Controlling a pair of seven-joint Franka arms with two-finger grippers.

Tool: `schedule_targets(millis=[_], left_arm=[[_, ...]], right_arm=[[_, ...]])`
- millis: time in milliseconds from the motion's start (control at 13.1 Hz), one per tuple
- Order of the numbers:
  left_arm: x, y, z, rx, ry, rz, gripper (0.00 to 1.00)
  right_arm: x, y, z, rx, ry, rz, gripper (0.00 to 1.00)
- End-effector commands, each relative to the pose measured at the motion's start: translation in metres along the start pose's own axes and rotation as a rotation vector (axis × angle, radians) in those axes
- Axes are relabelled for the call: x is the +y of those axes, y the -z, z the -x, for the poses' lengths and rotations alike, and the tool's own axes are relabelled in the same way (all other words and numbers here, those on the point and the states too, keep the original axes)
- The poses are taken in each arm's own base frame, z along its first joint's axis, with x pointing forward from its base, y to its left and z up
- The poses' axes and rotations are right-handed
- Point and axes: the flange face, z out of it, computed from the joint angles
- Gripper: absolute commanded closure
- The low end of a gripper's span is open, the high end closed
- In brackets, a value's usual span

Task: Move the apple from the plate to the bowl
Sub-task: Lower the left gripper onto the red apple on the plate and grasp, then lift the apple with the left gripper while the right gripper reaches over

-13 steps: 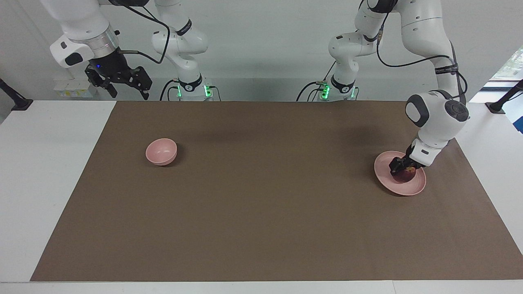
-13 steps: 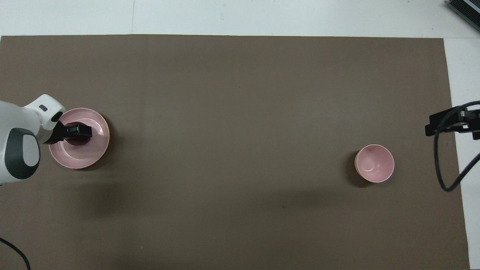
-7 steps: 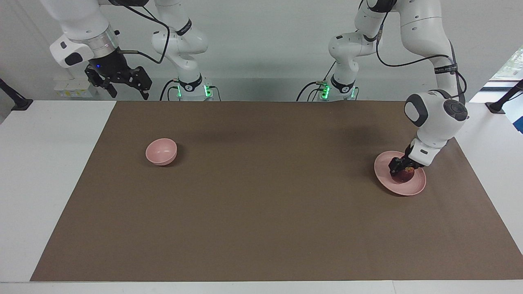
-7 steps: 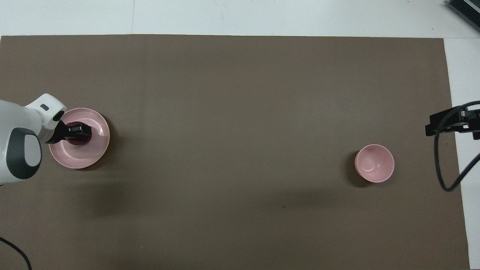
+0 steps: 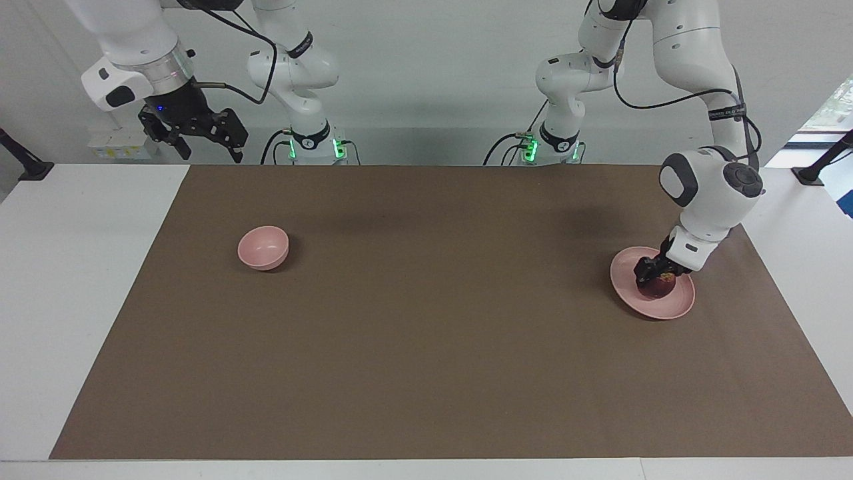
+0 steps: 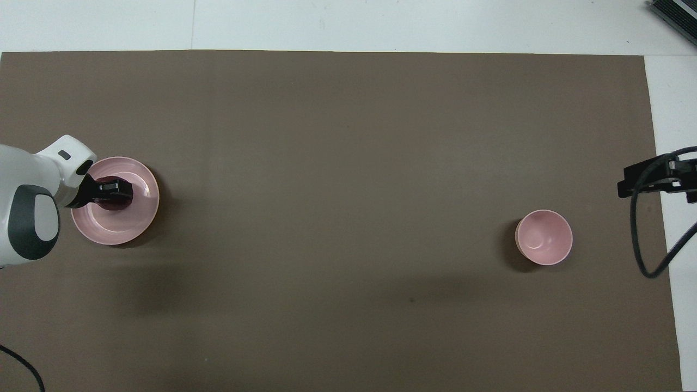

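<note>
The dark red apple (image 5: 661, 287) (image 6: 112, 203) rests on the pale pink plate (image 5: 656, 309) (image 6: 117, 233) at the left arm's end of the brown mat. My left gripper (image 5: 656, 279) (image 6: 116, 191) is down on the plate and shut on the apple. It hides most of the fruit from above. The small pink bowl (image 5: 263, 247) (image 6: 544, 237) stands at the right arm's end of the mat, with nothing in it. My right gripper (image 5: 210, 148) (image 6: 634, 182) waits open in the air over the table's edge at that end, away from the bowl.
A brown mat (image 5: 426, 320) covers most of the white table (image 5: 80, 280). A black cable (image 6: 645, 239) hangs from the right arm near the bowl's end.
The left gripper's fingers have drawn in a little tighter on the apple and its wrist has shifted slightly. Apple, plate, bowl and the right arm have stayed put.
</note>
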Motion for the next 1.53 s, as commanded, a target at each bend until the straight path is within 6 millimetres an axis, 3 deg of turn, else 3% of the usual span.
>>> schedule_targets(millis=[0, 611, 840, 916, 1069, 1221, 1450], left_arm=[[-0.002, 0.033, -0.011, -0.041, 0.007, 0.030, 1.00], [0.014, 0.152, -0.018, -0.033, 0.101, 0.364, 1.00], [0.027, 0.176, -0.012, -0.041, 0.125, 0.496, 1.00], [0.032, 0.189, -0.009, -0.023, 0.138, 0.546, 1.00], [0.045, 0.211, 0.000, -0.031, 0.140, 0.653, 1.00], [0.057, 0.222, 0.004, -0.047, 0.146, 0.764, 1.00], [0.079, 0.235, 0.009, -0.052, 0.162, 0.926, 1.00]], right_arm=[[0.004, 0.004, 0.004, 0.000, 0.023, -0.022, 0.00], [0.002, 0.004, 0.004, -0.003, 0.016, -0.023, 0.00], [0.014, 0.003, 0.002, 0.005, 0.001, -0.024, 0.00], [0.010, -0.001, 0.002, 0.037, -0.003, -0.023, 0.00], [0.005, -0.015, 0.019, 0.052, 0.014, -0.029, 0.00], [-0.007, -0.028, 0.026, 0.029, 0.031, -0.046, 0.00], [-0.031, -0.039, 0.023, -0.025, 0.034, -0.226, 0.00]])
